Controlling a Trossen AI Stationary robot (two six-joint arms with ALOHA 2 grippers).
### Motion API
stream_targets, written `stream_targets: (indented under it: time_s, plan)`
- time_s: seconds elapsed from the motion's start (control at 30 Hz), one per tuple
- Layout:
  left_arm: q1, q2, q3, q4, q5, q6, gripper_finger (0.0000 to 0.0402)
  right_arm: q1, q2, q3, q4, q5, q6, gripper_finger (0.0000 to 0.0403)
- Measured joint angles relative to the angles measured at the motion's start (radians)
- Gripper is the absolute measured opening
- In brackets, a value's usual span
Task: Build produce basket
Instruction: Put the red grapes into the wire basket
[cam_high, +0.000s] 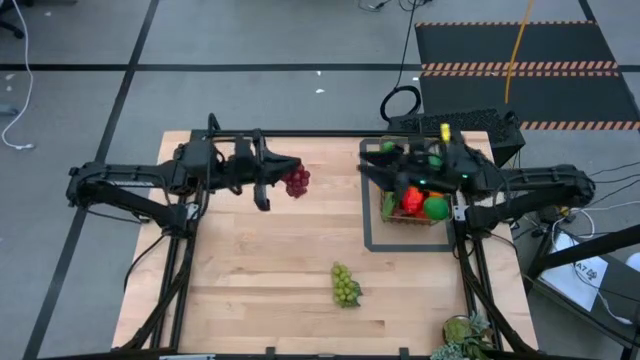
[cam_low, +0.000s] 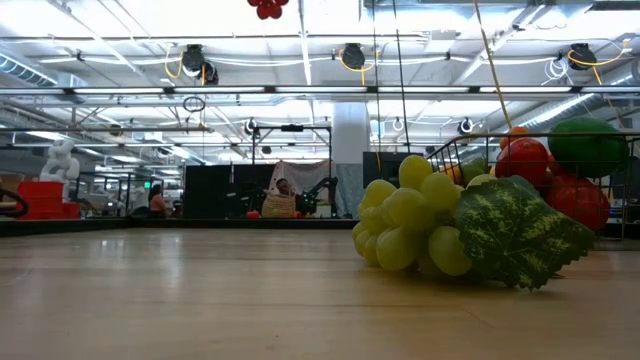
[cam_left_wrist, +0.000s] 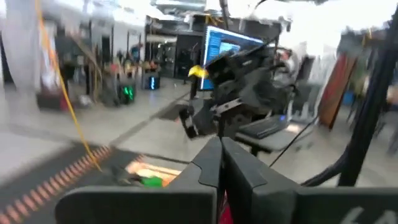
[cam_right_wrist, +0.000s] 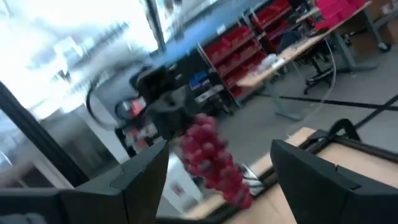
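Your wire basket (cam_high: 372, 205) sits at the table's right, holding red and green produce (cam_high: 423, 203) heaped above its rim. A green grape bunch (cam_high: 345, 285) with a leaf lies near the front centre. The red grapes (cam_high: 297, 180) hang above the table, left of centre.

Counter (cam_high: 260, 270): pale blond wood with plank seams. Red grapes (cam_high: 297, 180): dark red cluster. Green grapes (cam_high: 345, 285): yellow-green, with a mottled dark-and-light green leaf (cam_low: 515, 235). Basket (cam_high: 388, 205): thin dark wire mesh; the produce (cam_high: 420, 203) in it is bright red, orange and vivid green. Tray frame (cam_high: 367, 195): flat dark outline. Both arms are black, fingers (cam_right_wrist: 311, 168) matte dark grey. Floor mat (cam_high: 520, 60): black with orange-striped edging. Cable (cam_high: 514, 55): yellow.
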Motion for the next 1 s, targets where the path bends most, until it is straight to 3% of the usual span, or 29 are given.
stream_targets:
  time_s: [0.2, 0.33, 0.7, 1.0]
  plan:
    - [0.023, 0.028, 0.002, 0.050, 0.000, -0.385, 0.0004, 0.028, 0.210, 0.298, -0.224, -0.006, -0.215, 0.0251]
    - [0.027, 0.068, 0.001, 0.122, 0.000, -0.528, 0.0012, 0.039, 0.318, 0.440, -0.315, -0.009, -0.291, 0.0228]
    - [0.020, 0.129, 0.000, 0.184, 0.001, -0.533, 0.0013, 0.033, 0.397, 0.508, -0.343, -0.033, -0.293, 0.0170]
    - [0.021, 0.142, -0.001, 0.221, -0.001, -0.478, 0.0009, 0.033, 0.398, 0.508, -0.363, -0.031, -0.297, 0.0160]
